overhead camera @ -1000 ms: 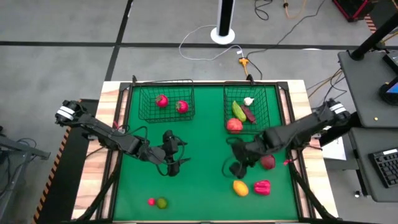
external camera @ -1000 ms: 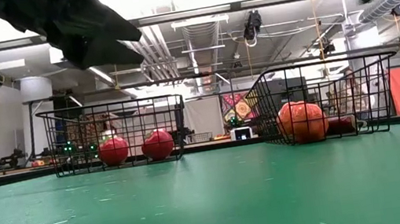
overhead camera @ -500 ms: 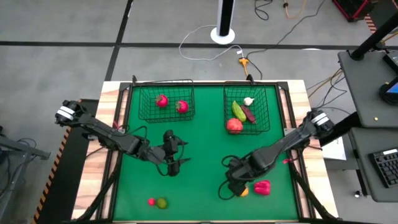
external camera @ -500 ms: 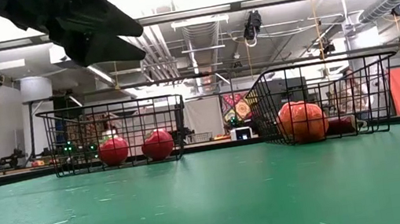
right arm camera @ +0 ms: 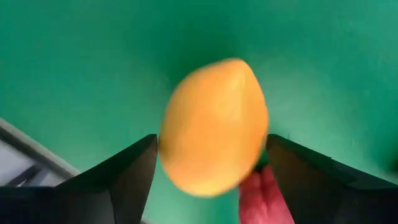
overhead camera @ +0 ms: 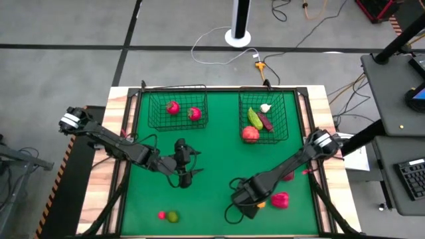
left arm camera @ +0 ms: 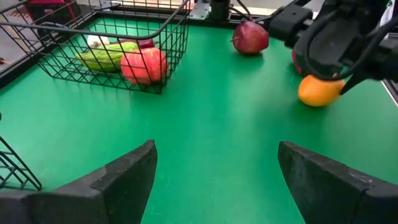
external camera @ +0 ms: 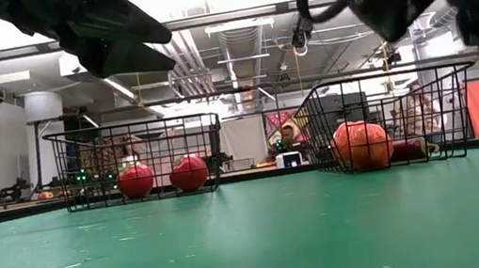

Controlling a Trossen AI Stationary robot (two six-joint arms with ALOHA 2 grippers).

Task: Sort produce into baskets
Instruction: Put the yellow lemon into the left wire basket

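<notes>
At mid-mat, left gripper (overhead camera: 188, 174) hovers, fingers wide and empty. Near the front right, right gripper (right arm camera: 211, 180) hangs over the orange fruit (right arm camera: 213, 126), fingers spread either side, apparently not yet touching; red pepper (overhead camera: 280, 199) lies just beside.

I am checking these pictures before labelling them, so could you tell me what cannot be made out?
- High view: the right claw covers nearly all of the orange fruit.
- Right wrist view: whether the fingers touch the fruit is unclear.
- Low view: the fruit is cut off by the right edge.
- High view: the pink piece beside the lime is too small to identify.
</notes>
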